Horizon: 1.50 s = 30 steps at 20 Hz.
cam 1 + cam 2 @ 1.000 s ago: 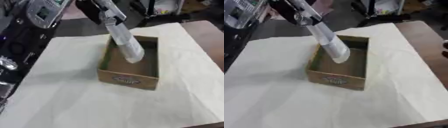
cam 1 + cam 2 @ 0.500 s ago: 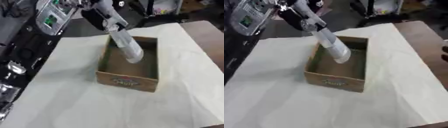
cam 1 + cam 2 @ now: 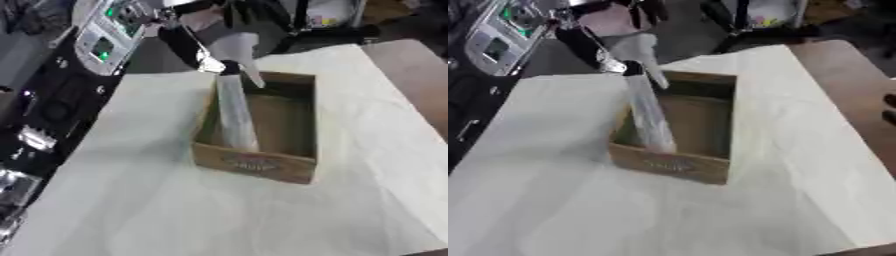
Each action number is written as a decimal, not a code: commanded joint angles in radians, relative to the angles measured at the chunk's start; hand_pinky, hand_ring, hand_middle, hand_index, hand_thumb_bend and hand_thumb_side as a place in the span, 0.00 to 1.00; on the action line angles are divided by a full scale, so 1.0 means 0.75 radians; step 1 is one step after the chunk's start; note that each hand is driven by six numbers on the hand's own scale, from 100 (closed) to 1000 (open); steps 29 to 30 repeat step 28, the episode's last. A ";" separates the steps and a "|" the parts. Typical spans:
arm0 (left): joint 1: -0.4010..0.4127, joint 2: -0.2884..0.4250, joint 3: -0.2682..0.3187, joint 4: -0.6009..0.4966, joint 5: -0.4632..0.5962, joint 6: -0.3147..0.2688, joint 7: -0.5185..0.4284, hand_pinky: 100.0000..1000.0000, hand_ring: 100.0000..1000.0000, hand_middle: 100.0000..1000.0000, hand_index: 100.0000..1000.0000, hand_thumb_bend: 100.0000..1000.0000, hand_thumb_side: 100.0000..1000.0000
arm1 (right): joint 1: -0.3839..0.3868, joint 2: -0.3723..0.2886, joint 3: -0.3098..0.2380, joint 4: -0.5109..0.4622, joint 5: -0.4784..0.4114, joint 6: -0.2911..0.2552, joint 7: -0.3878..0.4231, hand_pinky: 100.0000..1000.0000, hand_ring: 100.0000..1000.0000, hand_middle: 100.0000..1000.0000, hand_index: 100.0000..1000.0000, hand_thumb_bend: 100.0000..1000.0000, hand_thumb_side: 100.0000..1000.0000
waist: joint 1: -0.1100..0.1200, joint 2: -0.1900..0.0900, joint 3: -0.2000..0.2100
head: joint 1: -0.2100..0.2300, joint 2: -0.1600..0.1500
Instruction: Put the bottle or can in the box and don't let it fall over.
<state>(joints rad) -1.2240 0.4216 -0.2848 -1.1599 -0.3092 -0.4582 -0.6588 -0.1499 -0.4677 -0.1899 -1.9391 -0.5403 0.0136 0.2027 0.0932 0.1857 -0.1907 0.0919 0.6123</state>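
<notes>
Right then, I had the left hand [image 3: 229, 47] at the far left corner of the box [image 3: 297, 131], its fingers spread apart above the top of the bottle [image 3: 234, 115], letting it go. The bottle was a pale slim one, nearly upright, leaning a little; its base seemed down near the floor by the near wall, a little left of its middle. I could not tell whether the base was truly resting. The box sat about mid-table on the white cloth [image 3: 131, 200], its printed front wall toward me. At the right edge of the right eye view a dark shape [image 3: 890, 107] showed beside the table; possibly the right hand, but I could not tell how its fingers stood.

To do this step well, I judged I ought to go on easing the fingers apart slowly and lift straight up, not sideways. A tall narrow bottle would tip readily, so any drag from a finger on release, or a knock against the wall, could topple it
</notes>
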 commanded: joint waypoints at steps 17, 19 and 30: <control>0.004 0.090 0.042 0.006 -0.049 -0.030 0.044 0.67 0.73 0.69 0.83 0.24 0.60 | 0.004 -0.028 -0.012 -0.009 -0.021 -0.004 -0.016 0.95 0.92 0.98 0.94 0.06 0.51 | -0.030 -0.046 0.031 | -0.013 -0.001; 0.008 0.096 0.042 0.001 -0.034 -0.021 0.042 0.67 0.73 0.69 0.82 0.20 0.62 | 0.007 -0.029 -0.013 -0.009 -0.022 -0.007 -0.016 0.95 0.92 0.98 0.94 0.06 0.51 | -0.035 -0.048 0.035 | -0.013 0.001; 0.056 0.182 0.069 -0.046 0.066 0.044 0.050 0.62 0.68 0.67 0.81 0.00 0.63 | 0.036 -0.045 -0.020 -0.016 -0.032 -0.029 -0.028 0.95 0.92 0.98 0.93 0.07 0.51 | -0.058 -0.074 0.071 | -0.022 0.037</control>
